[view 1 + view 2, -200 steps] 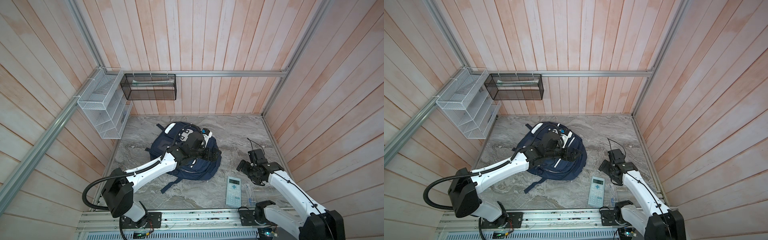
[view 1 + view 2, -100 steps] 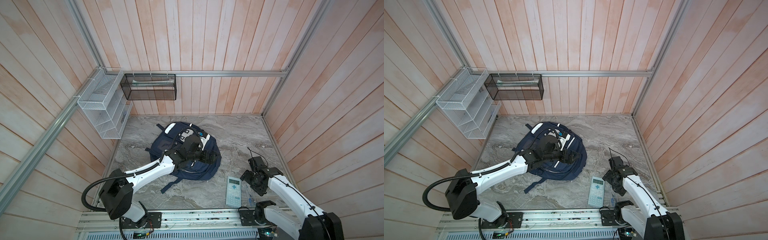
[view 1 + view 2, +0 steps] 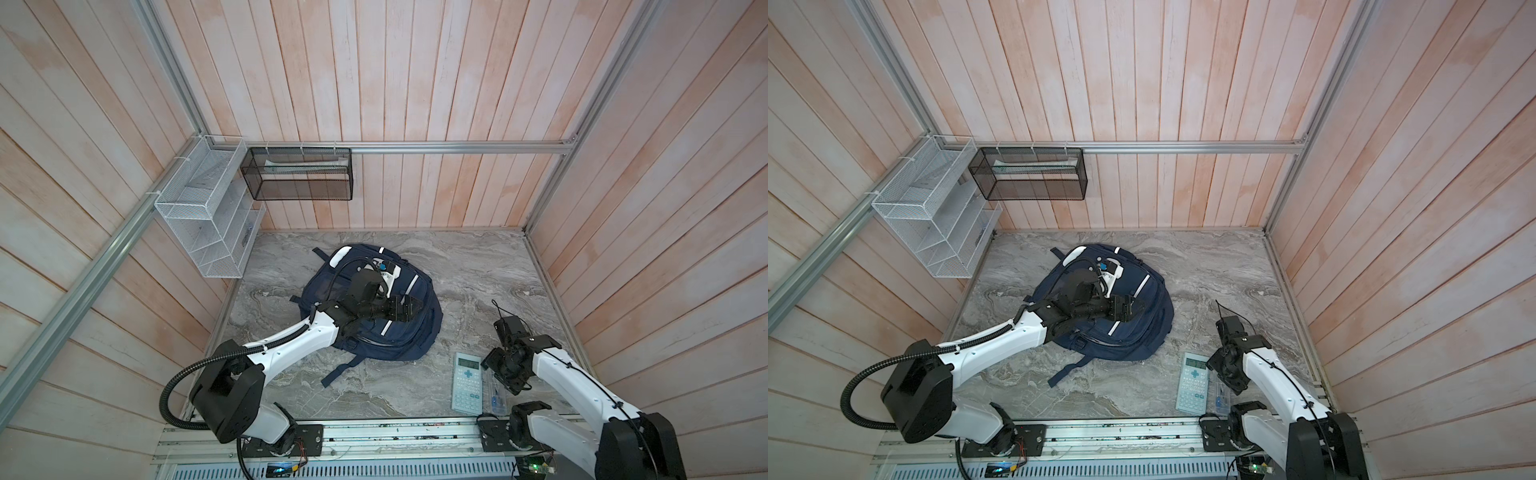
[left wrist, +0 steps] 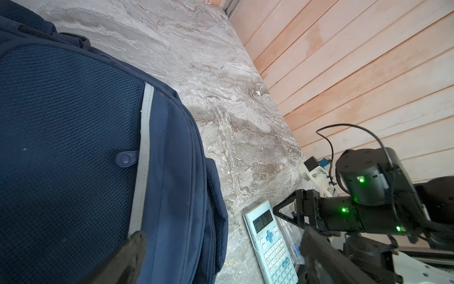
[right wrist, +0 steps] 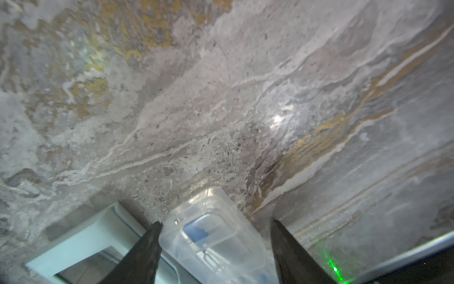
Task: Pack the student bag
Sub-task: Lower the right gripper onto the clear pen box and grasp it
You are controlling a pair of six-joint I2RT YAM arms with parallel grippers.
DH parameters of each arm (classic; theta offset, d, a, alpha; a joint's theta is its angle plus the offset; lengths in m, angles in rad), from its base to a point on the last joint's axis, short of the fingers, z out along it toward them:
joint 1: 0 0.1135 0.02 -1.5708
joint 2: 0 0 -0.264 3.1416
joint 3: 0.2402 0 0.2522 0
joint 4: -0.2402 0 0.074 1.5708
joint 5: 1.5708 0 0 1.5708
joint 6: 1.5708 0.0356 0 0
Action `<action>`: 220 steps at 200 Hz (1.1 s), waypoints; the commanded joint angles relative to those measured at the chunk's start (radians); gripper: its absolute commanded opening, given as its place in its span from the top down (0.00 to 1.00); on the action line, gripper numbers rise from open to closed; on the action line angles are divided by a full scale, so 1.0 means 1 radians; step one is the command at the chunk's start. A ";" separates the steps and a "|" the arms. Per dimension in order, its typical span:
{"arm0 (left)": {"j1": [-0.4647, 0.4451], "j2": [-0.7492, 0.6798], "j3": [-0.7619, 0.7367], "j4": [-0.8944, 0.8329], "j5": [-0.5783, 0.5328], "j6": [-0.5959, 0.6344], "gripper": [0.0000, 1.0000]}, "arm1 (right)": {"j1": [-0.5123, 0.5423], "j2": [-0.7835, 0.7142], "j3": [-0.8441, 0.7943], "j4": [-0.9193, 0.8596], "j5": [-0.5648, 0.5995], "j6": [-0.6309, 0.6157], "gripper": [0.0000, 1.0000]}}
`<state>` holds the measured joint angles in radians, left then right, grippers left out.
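Since one second ago, the right pincer (image 5: 215, 225) has lowered toward the near edge of the table (image 3: 478, 266). Its fingers straddle a clear plastic case (image 5: 211, 241) that lies just beside a pale blue calculator (image 3: 468, 382). One finger is at the case wall and the other stands apart from it, so the pincer is open and the case is not clamped. The left pincer (image 3: 417, 308) is spread wide above the student bag (image 3: 399, 345). The student bag lies flat at mid-table, left of the calculator.
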<state>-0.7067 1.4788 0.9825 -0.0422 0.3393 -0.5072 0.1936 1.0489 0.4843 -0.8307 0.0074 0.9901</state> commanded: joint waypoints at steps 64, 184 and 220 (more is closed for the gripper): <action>0.012 -0.004 -0.015 0.053 0.042 -0.021 0.00 | -0.007 0.003 -0.012 0.002 0.037 0.033 0.44; 0.011 -0.030 -0.037 0.033 -0.086 -0.047 0.00 | -0.167 0.425 0.281 0.322 0.105 -0.248 0.45; 0.012 -0.042 -0.025 0.001 -0.116 -0.040 0.00 | -0.167 0.505 0.385 0.317 0.089 -0.307 0.40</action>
<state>-0.6994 1.4612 0.9524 -0.0376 0.2604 -0.5465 0.0311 1.5448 0.8303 -0.5098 0.0853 0.7563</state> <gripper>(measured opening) 0.997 0.570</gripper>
